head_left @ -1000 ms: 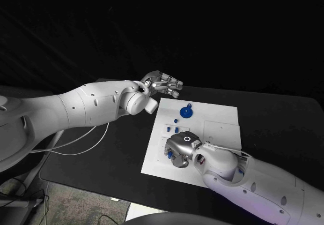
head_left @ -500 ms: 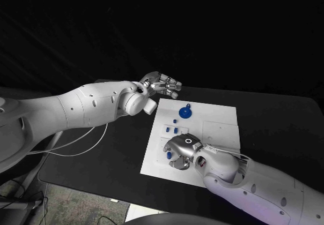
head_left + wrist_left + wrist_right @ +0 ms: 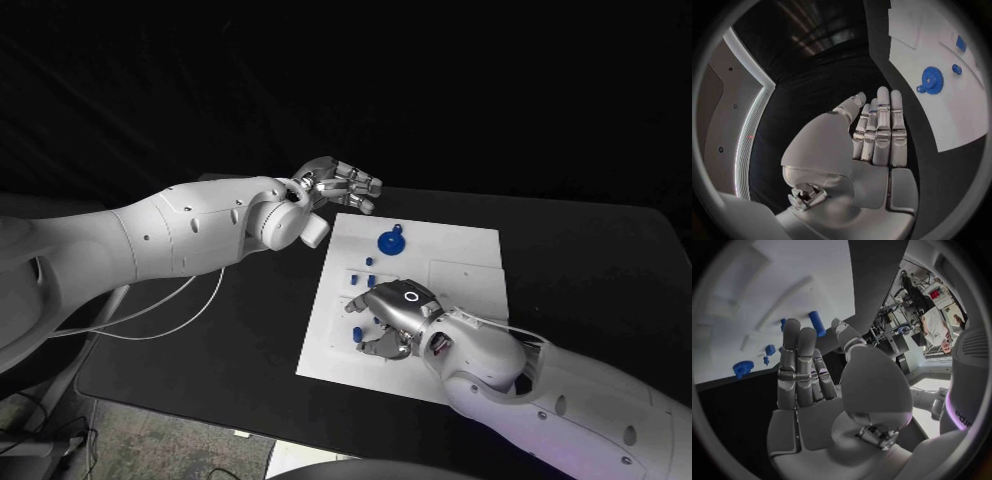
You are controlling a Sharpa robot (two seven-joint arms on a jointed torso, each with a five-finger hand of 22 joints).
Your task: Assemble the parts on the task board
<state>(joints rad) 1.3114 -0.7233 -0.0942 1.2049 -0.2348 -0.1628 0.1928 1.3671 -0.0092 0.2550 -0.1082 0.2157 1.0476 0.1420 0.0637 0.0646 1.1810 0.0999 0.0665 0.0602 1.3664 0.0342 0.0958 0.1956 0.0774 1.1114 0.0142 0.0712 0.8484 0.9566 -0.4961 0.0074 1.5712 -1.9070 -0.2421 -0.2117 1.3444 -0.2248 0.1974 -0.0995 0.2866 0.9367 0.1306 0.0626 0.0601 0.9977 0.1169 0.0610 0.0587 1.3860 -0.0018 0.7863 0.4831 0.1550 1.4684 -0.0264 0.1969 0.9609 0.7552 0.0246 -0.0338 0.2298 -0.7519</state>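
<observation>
Right hand [image 3: 387, 322] fingers [image 3: 797, 367] are hanging extended and apart over the board [image 3: 469, 300], holding nothing; blue pegs [image 3: 364, 274] are standing just beyond them. Gear [image 3: 391, 241] is sitting near the board's far edge. Left hand [image 3: 338, 185] is hovering off that far edge above the tabletop [image 3: 216, 330], fingers [image 3: 882, 127] straight, empty. Risk: right hand is covering the pegs, so a blind descent could knock one flat or skid the board.
</observation>
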